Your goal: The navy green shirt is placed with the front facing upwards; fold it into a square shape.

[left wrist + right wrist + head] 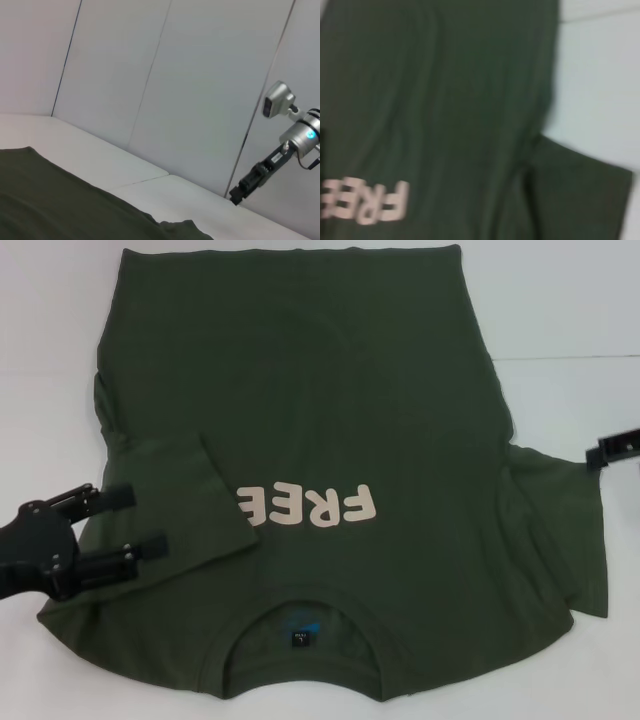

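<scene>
White tabletop (pixel 580 320) carries the navy green shirt (pixel 350 410), which lies front up across most of it, its collar nearest me and its hem at the far edge. From my head view the shirt's left sleeve (pixel 175 500) is folded inward over the body, its edge covering the end of the cream lettering (pixel 310 505), while the right sleeve (pixel 565 530) lies spread flat on the tabletop. My left tool (pixel 125 530) hangs over the folded sleeve's near corner with its two black fingers apart, grasping nothing. My right tool (pixel 612 447) shows only as a black tip at the edge of the head view, just beyond the right sleeve; it is released. My left wrist view shows the pale wall panels (pixel 175 75), which my other views do not. A small dark label (pixel 301 638) sits inside the collar.
</scene>
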`<action>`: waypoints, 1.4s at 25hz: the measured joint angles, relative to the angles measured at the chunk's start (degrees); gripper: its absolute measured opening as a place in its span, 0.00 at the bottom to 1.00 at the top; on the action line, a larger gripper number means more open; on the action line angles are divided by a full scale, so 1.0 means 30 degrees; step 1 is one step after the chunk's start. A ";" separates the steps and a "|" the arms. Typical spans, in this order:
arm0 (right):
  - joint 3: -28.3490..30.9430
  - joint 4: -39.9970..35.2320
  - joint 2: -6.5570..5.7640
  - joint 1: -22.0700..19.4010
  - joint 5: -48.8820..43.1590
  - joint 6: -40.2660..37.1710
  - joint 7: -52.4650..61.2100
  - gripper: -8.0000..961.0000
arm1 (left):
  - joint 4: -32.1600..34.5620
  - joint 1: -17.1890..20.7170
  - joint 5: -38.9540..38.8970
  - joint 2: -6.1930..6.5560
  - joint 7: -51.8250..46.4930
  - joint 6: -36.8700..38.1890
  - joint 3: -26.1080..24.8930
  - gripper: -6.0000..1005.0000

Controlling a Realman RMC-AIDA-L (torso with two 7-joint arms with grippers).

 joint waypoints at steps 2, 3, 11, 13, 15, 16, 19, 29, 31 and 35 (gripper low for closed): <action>-0.0054 0.0386 0.0034 0.0026 -0.0577 0.0496 0.0155 0.96 | -0.0174 0.0006 0.0001 -0.0013 0.0118 -0.0097 0.0003 0.90; -0.0060 0.0686 0.0035 0.0026 -0.0672 0.0789 0.0228 0.96 | -0.0242 0.0017 0.0001 -0.0026 0.0151 -0.0130 0.0009 0.90; -0.0290 0.4180 -0.0361 0.0066 -0.0759 0.2967 0.0365 0.96 | -0.0464 0.0146 0.0000 -0.0129 0.0519 -0.0257 0.0024 0.90; -0.0670 0.4721 -0.0511 0.0082 -0.0824 0.3548 0.0462 0.96 | -0.0472 0.0151 -0.0001 -0.0145 0.0572 -0.0303 0.0024 0.90; -0.0980 0.4957 -0.0599 0.0077 -0.0886 0.3961 0.0631 0.96 | -0.0479 0.0161 -0.0003 -0.0164 0.0600 -0.0395 0.0025 0.90; -0.1068 0.5055 -0.0607 0.0069 -0.0906 0.4087 0.0707 0.96 | -0.0500 0.0176 -0.0004 -0.0172 0.0605 -0.0462 0.0025 0.90; -0.1294 0.5468 -0.0611 0.0109 -0.0918 0.4427 0.0753 0.96 | -0.0644 0.0209 -0.0006 -0.0182 0.0614 -0.0626 0.0025 0.90; -0.1763 0.6578 -0.0502 0.0344 -0.0925 0.5660 0.0767 0.96 | -0.0944 0.0211 -0.0008 -0.0216 0.0663 -0.0931 0.0025 0.90; -0.1762 0.6778 -0.0480 0.0359 -0.0888 0.5791 0.0755 0.96 | -0.0964 0.0207 -0.0008 -0.0217 0.0677 -0.0967 0.0023 0.90; -0.1763 0.7055 -0.0447 0.0402 -0.0852 0.6014 0.0701 0.96 | -0.0982 0.0193 -0.0080 -0.0216 0.0682 -0.0968 0.0024 0.90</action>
